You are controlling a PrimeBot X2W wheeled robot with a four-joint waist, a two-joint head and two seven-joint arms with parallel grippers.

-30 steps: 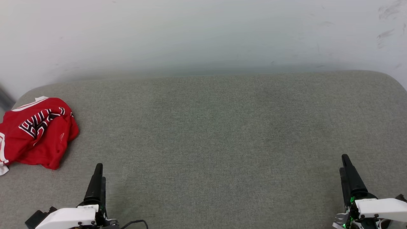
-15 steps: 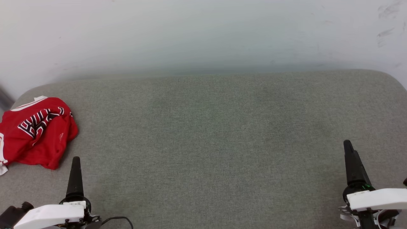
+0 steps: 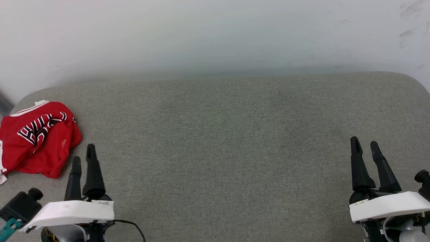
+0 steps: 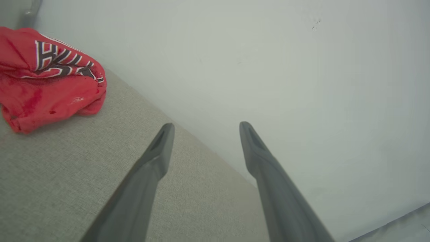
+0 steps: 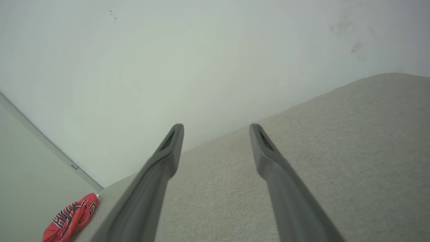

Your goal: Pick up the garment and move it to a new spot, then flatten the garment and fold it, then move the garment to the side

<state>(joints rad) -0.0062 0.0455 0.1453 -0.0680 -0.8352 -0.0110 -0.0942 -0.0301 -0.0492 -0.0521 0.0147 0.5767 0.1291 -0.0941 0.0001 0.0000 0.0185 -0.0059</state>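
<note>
The garment [image 3: 37,139] is lying crumpled in a red heap at the far left end of the grey-green upholstered surface [image 3: 221,134], close to its rounded back corner. Black, white-outlined lettering is showing across its upper folds, and a strip of white trim is peeking out at its back edge. Nothing is touching it. My left gripper [image 3: 83,153] is hovering just beside the heap's near right edge, apart from the cloth, with its two dark fingers spread and pointing away from me. In the left wrist view the heap is sitting up and to the left of those fingers, with bare fabric between, and I am holding nothing in that gripper. My right gripper [image 3: 364,141] is hanging well apart from the garment, over the opposite end of the surface, its jaws likewise parted and empty. In the right wrist view the garment is appearing as a small red bundle at the lower left. A pale wall [image 3: 215,33] is rising behind the surface, carrying a few dark scuffs [image 3: 408,33] at its upper right.
</note>
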